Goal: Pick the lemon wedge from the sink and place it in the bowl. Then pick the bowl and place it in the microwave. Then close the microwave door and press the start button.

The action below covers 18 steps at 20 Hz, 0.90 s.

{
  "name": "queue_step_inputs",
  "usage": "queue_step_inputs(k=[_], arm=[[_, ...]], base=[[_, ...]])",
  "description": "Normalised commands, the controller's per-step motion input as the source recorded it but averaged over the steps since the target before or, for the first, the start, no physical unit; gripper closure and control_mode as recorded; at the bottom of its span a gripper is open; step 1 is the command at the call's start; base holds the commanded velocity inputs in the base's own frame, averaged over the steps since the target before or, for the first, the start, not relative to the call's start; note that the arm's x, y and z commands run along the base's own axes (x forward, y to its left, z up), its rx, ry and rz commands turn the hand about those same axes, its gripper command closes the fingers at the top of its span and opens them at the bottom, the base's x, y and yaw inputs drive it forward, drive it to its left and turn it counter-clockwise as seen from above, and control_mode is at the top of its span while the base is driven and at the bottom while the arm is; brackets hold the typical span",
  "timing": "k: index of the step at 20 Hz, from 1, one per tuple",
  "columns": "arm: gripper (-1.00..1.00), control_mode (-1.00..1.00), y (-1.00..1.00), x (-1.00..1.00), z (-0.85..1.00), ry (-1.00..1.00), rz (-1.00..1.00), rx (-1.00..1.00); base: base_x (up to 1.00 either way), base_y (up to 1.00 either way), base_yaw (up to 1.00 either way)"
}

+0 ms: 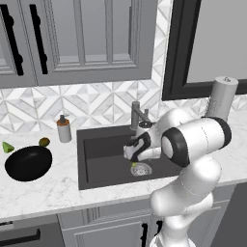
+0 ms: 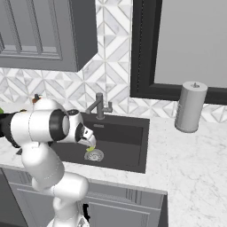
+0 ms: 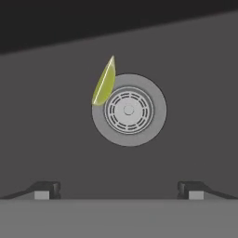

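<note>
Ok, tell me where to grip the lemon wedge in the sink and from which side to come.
Grip the lemon wedge across its thin middle, coming straight down from above. It lies flat on the sink floor, overlapping the drain rim, long and narrow with a pointed tip. Probably turn the open gripper so its jaws close across the short width.

Grey cabinets (image 1: 82, 38), patterned tile backsplash (image 1: 96, 103)

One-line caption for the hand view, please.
Open jaws poised above the pale yellow-green lemon wedge lying on the round silver drain's rim in the dark charcoal sink.
</note>
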Motion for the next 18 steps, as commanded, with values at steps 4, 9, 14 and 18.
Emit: queue_step_inputs(k=[4,9,14,18], arm=[[-1.00,-1.00,0.12,0.38,-0.31,0.01,-0.01,-0.03],[-1.00,-1.00,0.00,0.32,-0.30,0.02,-0.01,-0.01],[-1.00,-1.00,0.00,0.31,-0.32,0.02,-0.01,0.00],[-1.00,-1.00,0.00,0.30,-0.29,0.04,-0.01,0.00]], base=[[0.00,0.00,0.00],[0.00,0.00,0.00],[0.00,0.00,0.00],[0.00,0.00,0.00]])
